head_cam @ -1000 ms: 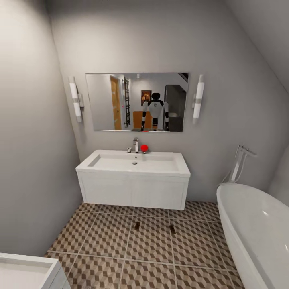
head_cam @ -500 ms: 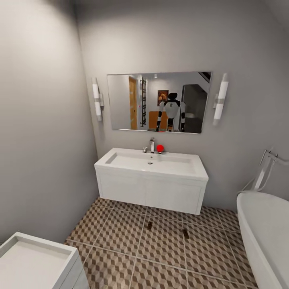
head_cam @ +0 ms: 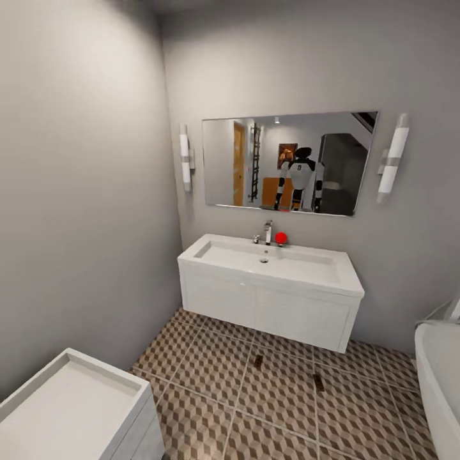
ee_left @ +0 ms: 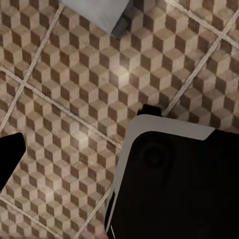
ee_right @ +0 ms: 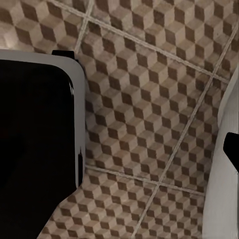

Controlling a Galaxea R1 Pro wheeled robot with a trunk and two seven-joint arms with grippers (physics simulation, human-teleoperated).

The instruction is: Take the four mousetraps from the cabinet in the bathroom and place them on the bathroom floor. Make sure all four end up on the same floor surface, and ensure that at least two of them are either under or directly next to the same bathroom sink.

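Lying on floor (head_cam: 211, 358) below sink (head_cam: 271, 262): mousetraps (head_cam: 257, 361).

No legible text or labels.

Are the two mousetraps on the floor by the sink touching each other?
Apart. The head view shows one mousetrap and the other mousetrap with bare floor tile between them, in front of the sink.

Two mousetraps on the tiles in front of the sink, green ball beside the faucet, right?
Not quite: the ball beside the faucet is red, as the head view shows. Two mousetraps do lie on the tiles in front of the sink.
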